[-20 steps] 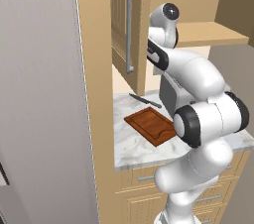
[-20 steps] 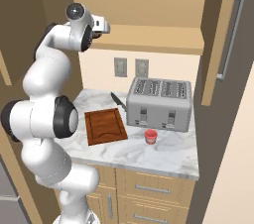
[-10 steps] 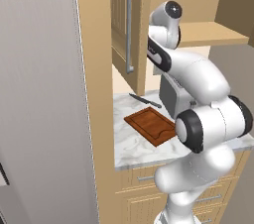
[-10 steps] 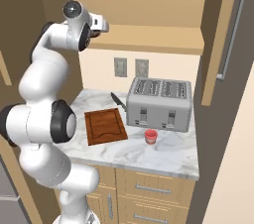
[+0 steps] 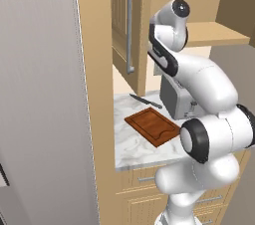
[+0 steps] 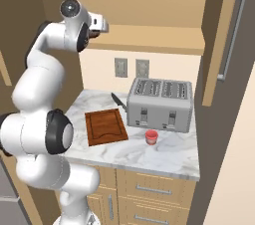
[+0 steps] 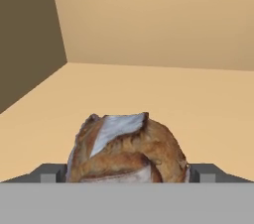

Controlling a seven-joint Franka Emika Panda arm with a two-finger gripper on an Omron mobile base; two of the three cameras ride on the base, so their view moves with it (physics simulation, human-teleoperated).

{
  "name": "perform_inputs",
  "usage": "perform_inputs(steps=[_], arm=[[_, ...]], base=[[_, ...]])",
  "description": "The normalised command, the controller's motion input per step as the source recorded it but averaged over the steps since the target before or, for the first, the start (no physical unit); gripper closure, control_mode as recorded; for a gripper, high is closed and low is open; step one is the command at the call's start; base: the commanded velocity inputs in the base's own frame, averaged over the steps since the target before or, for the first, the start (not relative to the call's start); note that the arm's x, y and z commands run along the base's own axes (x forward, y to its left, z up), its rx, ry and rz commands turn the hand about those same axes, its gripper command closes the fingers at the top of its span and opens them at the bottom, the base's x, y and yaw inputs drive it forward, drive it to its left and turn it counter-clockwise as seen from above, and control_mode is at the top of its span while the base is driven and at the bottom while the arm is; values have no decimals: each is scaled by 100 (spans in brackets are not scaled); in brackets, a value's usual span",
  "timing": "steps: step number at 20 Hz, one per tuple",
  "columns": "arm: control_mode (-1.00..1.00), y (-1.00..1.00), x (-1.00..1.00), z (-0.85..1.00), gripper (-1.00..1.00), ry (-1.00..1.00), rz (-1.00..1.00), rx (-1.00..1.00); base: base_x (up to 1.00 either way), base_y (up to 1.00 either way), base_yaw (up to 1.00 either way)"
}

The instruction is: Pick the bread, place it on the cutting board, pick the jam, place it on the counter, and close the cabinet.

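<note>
Gripper (image 7: 128,176) closed, 2 fingertips (image 7: 49,173) holding bread (image 7: 127,151) on its way out of cabinet (image 6: 149,40); bread between jaws, clamped. Cutting board (image 6: 105,126) bare, well below jaws. Jam (image 6: 151,137) already on counter (image 6: 169,152). Left: bread transfer, door closing.

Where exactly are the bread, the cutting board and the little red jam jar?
bread (image 7: 126,148), hand view, middle of its brown crust.
cutting board (image 6: 105,126), right base view, centre of its flat wooden top.
jam (image 6: 151,138), right base view, the jar's red side.
</note>
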Motion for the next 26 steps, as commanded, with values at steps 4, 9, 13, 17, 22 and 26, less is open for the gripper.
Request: perform_inputs(steps=[4,9,13,17,22,26], arm=[[-100,-12,-34,0,100,-1,0,0],[-100,-9,-39,2,100,-1,0,0],[-100,-6,-43,13,100,-1,0,0],[-100,-6,-46,14,100,0,0,0],[-100,-9,-49,15,100,0,0,0],[-100,-10,-53,11,100,0,0,0]], base=[[0,0,0],[0,0,0],[0,0,0],[0,0,0],[0,0,0],[0,0,0]])
